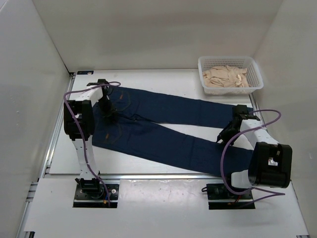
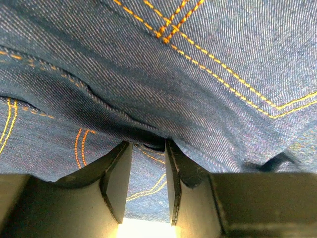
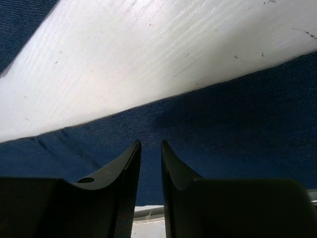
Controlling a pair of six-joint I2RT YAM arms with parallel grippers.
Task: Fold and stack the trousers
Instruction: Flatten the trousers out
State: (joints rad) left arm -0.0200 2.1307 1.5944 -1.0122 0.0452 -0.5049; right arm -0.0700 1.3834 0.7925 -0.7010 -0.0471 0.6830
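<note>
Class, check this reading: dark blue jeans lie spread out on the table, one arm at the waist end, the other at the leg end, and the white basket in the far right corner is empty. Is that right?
Not quite: the white basket is not empty; it holds crumpled beige cloth, as the top external view shows. The rest, the jeans included, stands.

Navy trousers (image 1: 163, 139), orange stitching (image 2: 223, 74), white basket (image 1: 230, 90)

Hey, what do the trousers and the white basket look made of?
The trousers: matte dark blue denim, going by the diagonal weave and orange stitching. The basket: probably white plastic, given its thin moulded lattice walls.
</note>
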